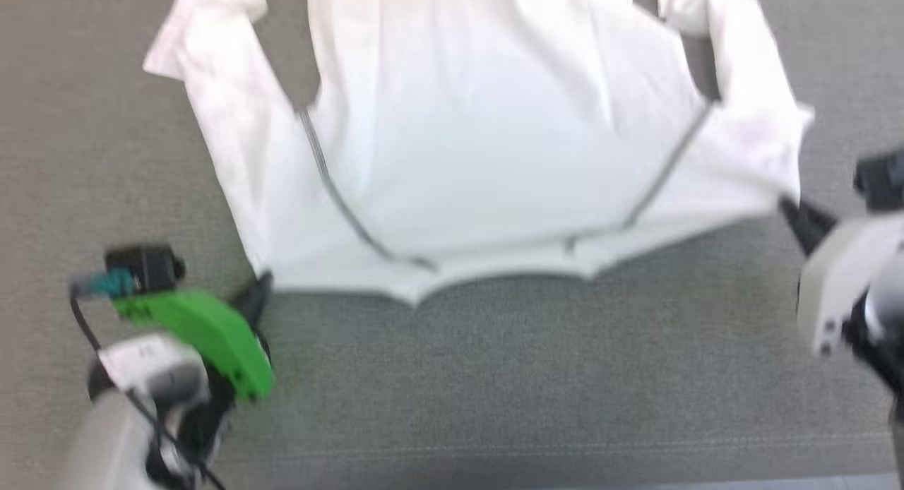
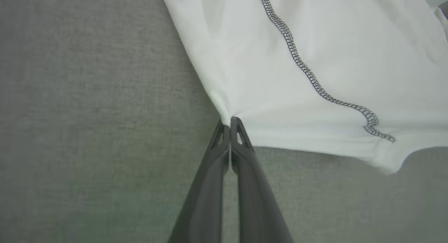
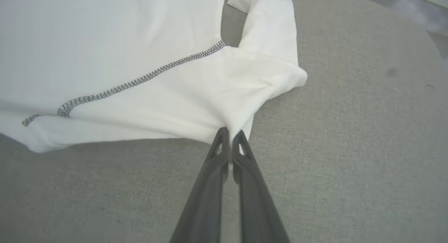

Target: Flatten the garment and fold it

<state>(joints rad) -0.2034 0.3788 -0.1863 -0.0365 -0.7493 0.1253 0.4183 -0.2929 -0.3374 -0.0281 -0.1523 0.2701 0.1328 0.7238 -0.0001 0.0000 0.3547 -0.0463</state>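
White garment [image 1: 494, 123], dark grey zigzag seams [image 2: 298, 59], grey woven surface [image 1: 494, 377]

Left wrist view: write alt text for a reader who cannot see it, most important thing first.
The left gripper, its two dark fingers shut together, pinches the corner of a white garment spread over a grey fabric surface. A dark zigzag seam runs across the cloth toward its lower edge.

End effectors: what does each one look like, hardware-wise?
The left end effector: bright green housing, black camera block with a teal plug and black cable, pale grey forearm. The right end effector: pale grey housing, black block. Both have long dark grey tapering fingers with triangular cut-outs at the tips.
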